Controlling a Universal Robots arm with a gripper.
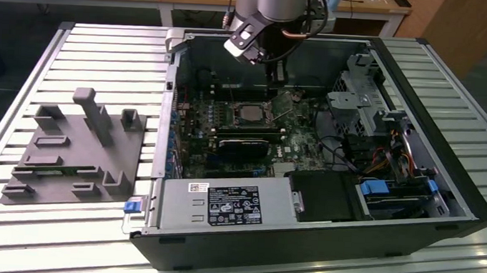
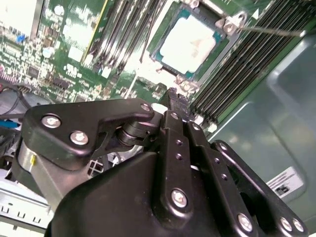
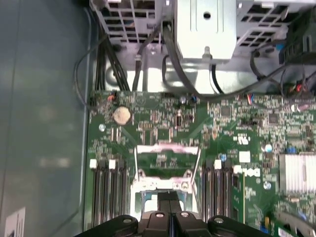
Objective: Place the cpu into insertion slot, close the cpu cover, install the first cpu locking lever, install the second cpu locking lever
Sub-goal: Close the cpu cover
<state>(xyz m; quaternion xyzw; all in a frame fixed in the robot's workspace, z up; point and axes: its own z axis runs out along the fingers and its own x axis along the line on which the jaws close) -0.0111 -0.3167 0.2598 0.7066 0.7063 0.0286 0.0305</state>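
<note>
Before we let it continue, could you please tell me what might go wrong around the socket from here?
The cpu sits in the insertion slot with the cpu cover apparently raised. The gripper, close to the cover's edge, could slip off the thin frame and scrape the chip. A thin locking lever juts out loose beside the slot and might snag on the gripper.

insertion slot (image 3: 148,198): mostly hidden behind pincer (image 3: 168,196) | pincer: cut off by picture edge

Your slatted metal table (image 1: 106,38) carries an open computer case (image 1: 304,249) and, on the exterior view's left of it, a grey rack (image 1: 75,159).
</note>
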